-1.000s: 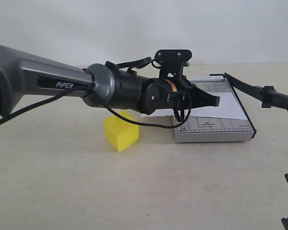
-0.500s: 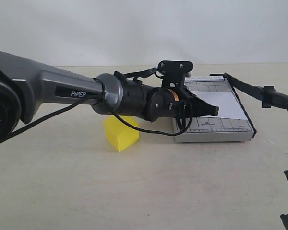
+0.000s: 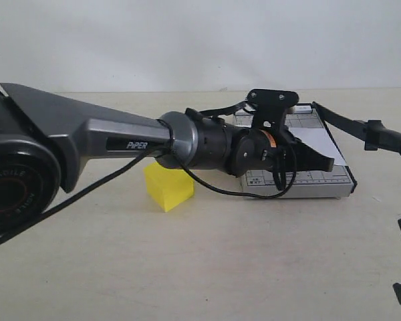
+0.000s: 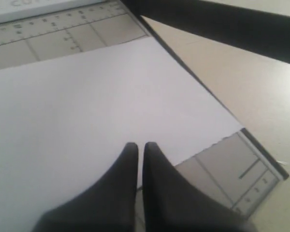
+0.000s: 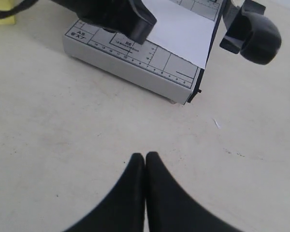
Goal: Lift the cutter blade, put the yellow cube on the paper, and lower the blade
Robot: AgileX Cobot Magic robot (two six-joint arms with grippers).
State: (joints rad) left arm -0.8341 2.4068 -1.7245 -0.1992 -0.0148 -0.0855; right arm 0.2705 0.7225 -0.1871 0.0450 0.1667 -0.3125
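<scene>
Risk of dragging paper (image 4: 87, 106) askew with left hand (image 4: 140, 145), pinched closed and empty over it. Right hand (image 5: 145, 154) closed too, empty.

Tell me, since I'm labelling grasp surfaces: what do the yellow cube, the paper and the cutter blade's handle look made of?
Yellow cube: matte, opaque, crisp edges; foam, plastic or painted wood, unclear which.
Paper: thin plain white sheet, matte, one edge slightly ragged.
Cutter blade handle: black, rounded, faint sheen; probably moulded plastic.
</scene>
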